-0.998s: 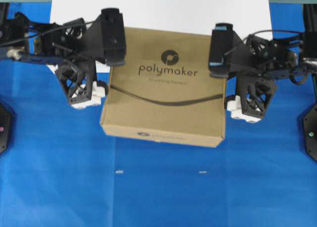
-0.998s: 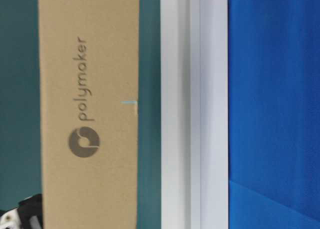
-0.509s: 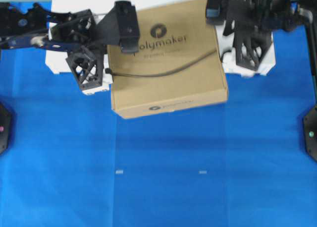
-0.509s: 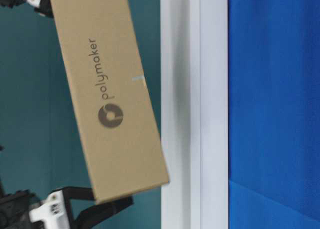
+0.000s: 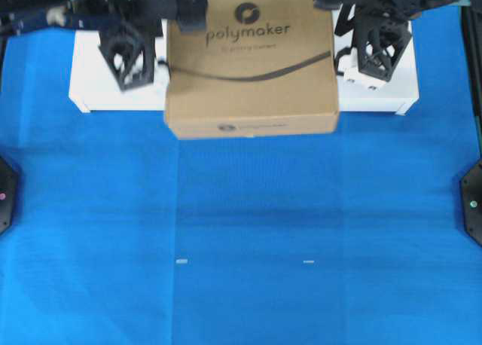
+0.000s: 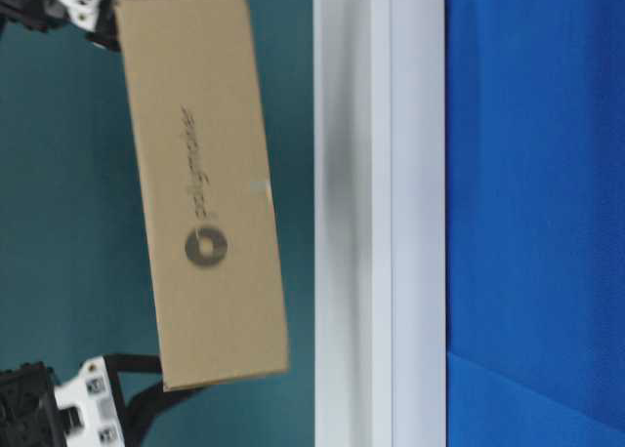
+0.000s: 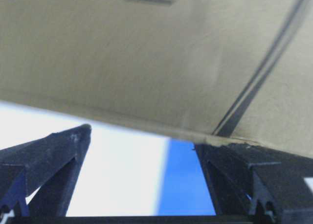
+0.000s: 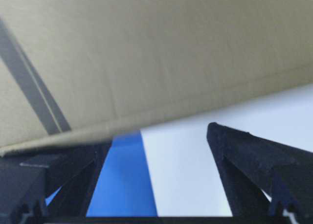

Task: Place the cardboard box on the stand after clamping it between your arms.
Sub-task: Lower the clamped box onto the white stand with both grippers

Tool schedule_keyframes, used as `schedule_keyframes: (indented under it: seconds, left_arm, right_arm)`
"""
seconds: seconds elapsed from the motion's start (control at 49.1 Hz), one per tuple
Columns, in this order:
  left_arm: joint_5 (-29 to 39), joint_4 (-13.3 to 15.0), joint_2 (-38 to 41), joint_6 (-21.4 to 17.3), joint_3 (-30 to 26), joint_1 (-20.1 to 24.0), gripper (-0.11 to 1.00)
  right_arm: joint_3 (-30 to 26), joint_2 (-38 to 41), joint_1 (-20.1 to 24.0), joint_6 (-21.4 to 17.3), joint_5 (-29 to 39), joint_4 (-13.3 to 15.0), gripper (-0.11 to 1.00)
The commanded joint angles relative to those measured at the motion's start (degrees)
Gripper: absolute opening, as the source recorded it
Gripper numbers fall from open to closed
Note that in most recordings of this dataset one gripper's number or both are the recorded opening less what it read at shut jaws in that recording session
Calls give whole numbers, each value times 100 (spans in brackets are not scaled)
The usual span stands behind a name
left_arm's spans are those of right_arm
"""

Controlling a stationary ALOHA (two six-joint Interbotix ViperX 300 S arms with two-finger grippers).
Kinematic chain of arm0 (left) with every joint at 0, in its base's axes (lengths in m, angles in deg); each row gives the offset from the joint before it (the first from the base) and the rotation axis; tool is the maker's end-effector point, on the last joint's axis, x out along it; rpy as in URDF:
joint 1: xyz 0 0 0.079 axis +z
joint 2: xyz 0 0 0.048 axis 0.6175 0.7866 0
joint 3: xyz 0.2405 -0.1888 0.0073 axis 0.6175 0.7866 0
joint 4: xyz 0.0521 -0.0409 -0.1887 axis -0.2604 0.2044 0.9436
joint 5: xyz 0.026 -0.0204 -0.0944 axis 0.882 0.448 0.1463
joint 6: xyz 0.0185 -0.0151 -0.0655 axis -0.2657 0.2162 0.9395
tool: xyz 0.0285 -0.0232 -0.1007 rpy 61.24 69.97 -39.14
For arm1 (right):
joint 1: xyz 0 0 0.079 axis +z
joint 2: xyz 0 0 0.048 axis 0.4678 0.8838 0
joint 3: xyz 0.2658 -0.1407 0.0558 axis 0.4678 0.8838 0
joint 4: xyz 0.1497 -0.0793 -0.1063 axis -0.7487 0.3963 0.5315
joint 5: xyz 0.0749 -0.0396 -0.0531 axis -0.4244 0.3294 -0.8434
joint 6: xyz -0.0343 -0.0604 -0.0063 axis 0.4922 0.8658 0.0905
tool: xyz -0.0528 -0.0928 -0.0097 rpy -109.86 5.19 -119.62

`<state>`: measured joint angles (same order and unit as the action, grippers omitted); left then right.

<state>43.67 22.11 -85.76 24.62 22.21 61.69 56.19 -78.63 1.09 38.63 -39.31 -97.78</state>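
Observation:
The brown cardboard box (image 5: pixel 251 66) with the polymaker logo hangs clamped between my two arms, over the white stand (image 5: pixel 94 89). In the table-level view the box (image 6: pixel 205 193) is slightly tilted and a gap separates it from the stand (image 6: pixel 381 213). My left gripper (image 5: pixel 147 29) presses on the box's left side and my right gripper (image 5: pixel 355 29) on its right side. Both are open, with nothing between their fingers. In the left wrist view the box (image 7: pixel 146 53) fills the top above the left gripper (image 7: pixel 143 138). The right wrist view shows the box (image 8: pixel 146 48) above the right gripper (image 8: pixel 159 136).
A blue cloth (image 5: pixel 241 232) covers the table in front of the stand, with two small pale marks (image 5: pixel 181 261) on it. Black arm bases (image 5: pixel 472 203) sit at the left and right edges. The stand's front edge runs just under the box's near side.
Both arms have carried the box away from the camera side, from over the cloth to over the stand. It was skewed half a second ago and now sits squarer.

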Motion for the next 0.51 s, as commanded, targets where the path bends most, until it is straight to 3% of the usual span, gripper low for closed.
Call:
schedule_keyframes:
  seconds: [0.0, 0.122, 0.346, 0.489]
  left_arm:
    - [-923, 132, 158, 255, -1081, -167, 83]
    - [-923, 132, 299, 229, -1266, -132, 83]
    - [-932, 132, 439, 141, -1336, 18, 83]
    - [-967, 132, 527, 88, -1362, 220, 83]
  right_arm:
    - [-633, 167, 264, 35, -448, -773, 97]
    - [-861, 316, 53, 308, -325, -1063, 96]
    - [-1055, 475, -352, 756, -272, -1143, 96]
    - [-1151, 703, -677, 1099, -220, -1354, 96]
